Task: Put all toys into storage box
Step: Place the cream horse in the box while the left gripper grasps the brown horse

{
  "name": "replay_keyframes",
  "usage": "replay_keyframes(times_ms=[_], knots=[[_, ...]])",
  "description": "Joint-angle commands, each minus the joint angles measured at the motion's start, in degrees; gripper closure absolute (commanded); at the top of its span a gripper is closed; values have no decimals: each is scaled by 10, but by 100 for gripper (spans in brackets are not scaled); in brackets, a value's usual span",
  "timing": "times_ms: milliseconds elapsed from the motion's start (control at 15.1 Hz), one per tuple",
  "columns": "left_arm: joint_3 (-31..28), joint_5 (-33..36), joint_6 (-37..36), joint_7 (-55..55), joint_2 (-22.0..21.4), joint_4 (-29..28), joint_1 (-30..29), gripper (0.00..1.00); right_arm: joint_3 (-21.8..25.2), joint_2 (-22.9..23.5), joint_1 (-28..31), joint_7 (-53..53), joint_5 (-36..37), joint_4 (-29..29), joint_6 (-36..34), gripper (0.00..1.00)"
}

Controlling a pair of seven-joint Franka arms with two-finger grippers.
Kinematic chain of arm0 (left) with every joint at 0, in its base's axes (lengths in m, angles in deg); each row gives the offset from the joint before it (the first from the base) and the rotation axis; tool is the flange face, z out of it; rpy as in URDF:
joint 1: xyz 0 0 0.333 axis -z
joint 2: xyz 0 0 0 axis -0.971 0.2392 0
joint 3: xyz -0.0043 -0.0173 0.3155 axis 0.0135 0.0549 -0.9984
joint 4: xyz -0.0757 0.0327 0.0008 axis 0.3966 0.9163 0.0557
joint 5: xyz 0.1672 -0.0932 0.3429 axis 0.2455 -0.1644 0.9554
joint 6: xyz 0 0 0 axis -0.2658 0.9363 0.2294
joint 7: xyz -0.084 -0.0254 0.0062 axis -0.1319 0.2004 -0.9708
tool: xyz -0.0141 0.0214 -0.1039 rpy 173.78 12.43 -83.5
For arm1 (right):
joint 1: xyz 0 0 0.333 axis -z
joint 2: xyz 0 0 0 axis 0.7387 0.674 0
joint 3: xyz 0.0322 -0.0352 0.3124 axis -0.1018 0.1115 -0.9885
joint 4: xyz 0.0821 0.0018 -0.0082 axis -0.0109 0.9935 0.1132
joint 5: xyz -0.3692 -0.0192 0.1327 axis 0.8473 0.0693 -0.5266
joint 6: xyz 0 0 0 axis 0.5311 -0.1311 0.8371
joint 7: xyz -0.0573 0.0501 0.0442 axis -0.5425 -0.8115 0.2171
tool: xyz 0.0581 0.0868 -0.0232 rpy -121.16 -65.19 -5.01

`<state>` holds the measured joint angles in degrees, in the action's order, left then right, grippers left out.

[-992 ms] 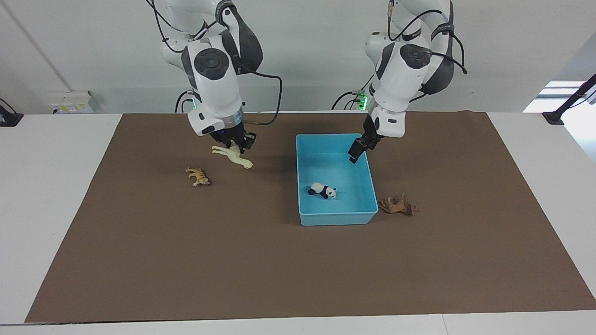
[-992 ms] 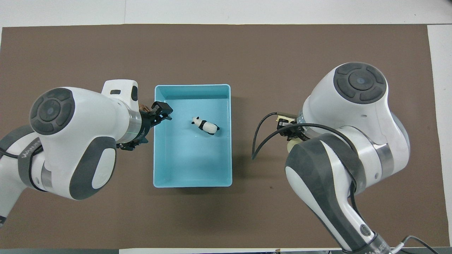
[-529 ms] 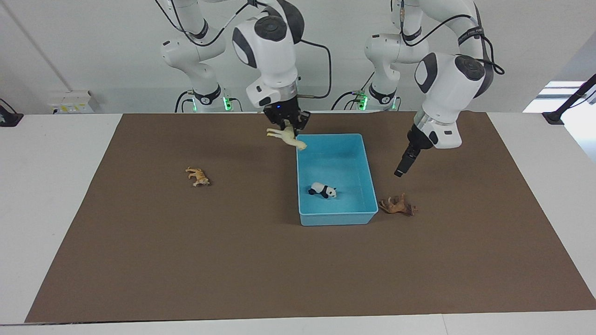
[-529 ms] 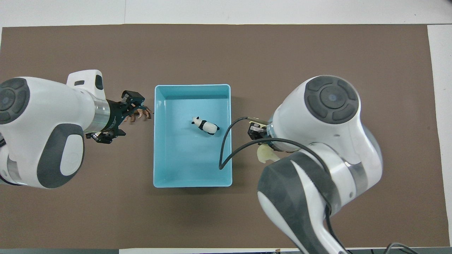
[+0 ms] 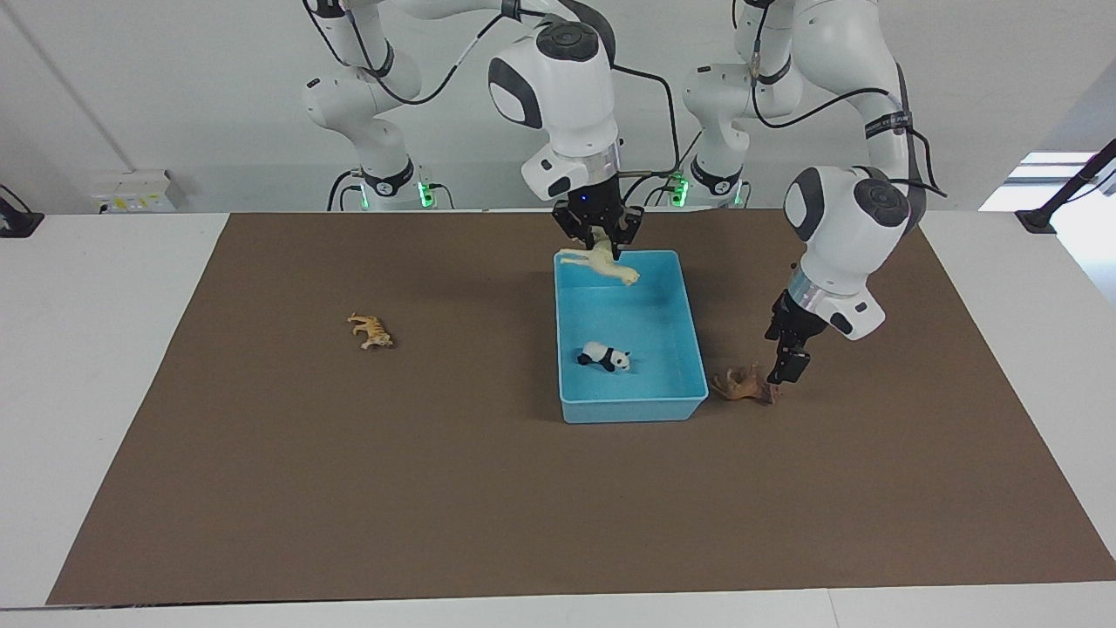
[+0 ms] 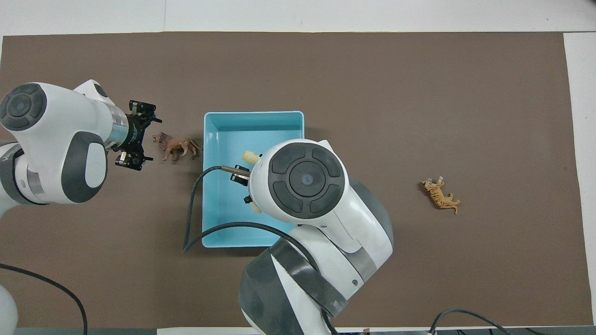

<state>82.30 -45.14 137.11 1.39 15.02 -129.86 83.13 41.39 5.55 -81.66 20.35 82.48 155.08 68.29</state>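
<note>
My right gripper point(image 5: 602, 237) is shut on the cream llama point(image 5: 602, 263) and holds it in the air over the middle of the light blue storage box point(image 5: 628, 406). The black-and-white panda point(image 5: 603, 356) lies in the box. In the overhead view the right arm hides the panda and most of the llama point(image 6: 250, 157). My left gripper point(image 5: 787, 371) is open and low, just beside the dark brown animal point(image 5: 741, 384), on the side toward the left arm's end; it shows open in the overhead view point(image 6: 138, 135). The orange tiger point(image 5: 370, 331) lies toward the right arm's end.
A brown mat point(image 5: 436, 488) covers most of the white table. The brown animal point(image 6: 177, 145) lies on the mat close to the box's wall point(image 6: 253, 113). The tiger point(image 6: 440, 195) lies alone on the mat.
My right gripper carried the llama from the mat toward the box and now holds it over the box. My left gripper left the box, moved toward the left arm's end and came down beside the brown animal.
</note>
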Motion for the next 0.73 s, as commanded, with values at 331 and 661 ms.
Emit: replay_keyframes(times_ms=[331,661], knots=[[4,51,61,-24,23,-52,13,0,-1,18,-1,26,9,-10,40,9],[4,52,87,-42,32,-60,16,0,2,13,8,29,8,-2,-3,0]])
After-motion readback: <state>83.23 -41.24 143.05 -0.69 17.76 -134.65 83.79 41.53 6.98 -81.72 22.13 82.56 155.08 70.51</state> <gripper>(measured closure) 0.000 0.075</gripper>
